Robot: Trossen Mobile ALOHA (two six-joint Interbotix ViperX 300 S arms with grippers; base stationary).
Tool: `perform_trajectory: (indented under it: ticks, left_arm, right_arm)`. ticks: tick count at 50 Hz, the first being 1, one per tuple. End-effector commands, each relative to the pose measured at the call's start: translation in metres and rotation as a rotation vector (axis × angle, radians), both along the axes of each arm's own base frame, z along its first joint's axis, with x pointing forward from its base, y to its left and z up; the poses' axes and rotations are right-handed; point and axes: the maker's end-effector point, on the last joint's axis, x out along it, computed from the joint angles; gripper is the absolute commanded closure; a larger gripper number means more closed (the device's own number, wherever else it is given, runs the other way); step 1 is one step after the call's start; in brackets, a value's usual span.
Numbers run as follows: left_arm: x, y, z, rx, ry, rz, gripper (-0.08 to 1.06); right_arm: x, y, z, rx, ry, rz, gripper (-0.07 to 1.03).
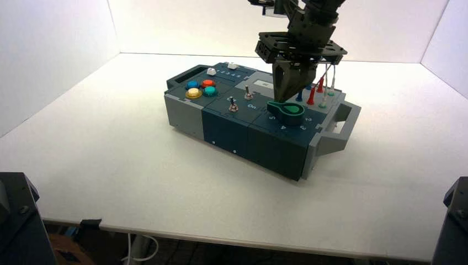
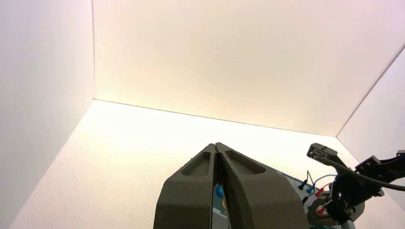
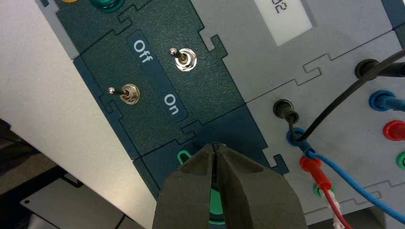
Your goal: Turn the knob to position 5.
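Observation:
The green teardrop knob [image 1: 289, 111] sits on the dark blue right part of the box [image 1: 221, 124]. Its pointed tip [image 1: 271, 105] aims toward the box's left, close to the position 5 mark [image 1: 271, 117]. My right gripper [image 1: 282, 100] hangs upright just above the knob's tip side, shut, with nothing between its fingers. In the right wrist view the right gripper [image 3: 216, 144] covers most of the knob [image 3: 183, 156]; only the tip and a green strip show, and the numerals are hidden. My left gripper [image 2: 216, 144] is shut, parked away from the box.
Two metal toggle switches [image 3: 185, 59] [image 3: 128, 93] stand by the Off/On label next to the knob. Red, blue and black plugs and wires [image 3: 310, 164] crowd the grey panel on its other side. Coloured push buttons [image 1: 200, 88] sit at the box's left end.

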Motion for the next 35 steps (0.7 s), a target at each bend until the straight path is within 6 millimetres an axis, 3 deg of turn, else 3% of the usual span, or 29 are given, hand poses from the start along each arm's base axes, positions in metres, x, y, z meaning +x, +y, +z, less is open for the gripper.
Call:
perform_trajectory:
  ticks: [1,35]
  left_arm:
    - [0.0004,-0.0003,0.0060,0.000,-0.014,-0.003,1.01]
    - [0.0006,-0.0006,0.0060,0.001,-0.014,-0.004,1.01]
  right_arm:
    - [0.0056,0.0075,0.0148,0.030,-0.037,0.002,0.99]
    - [0.0050,0.0094,0.0137,0.034,-0.029,-0.001,0.99]
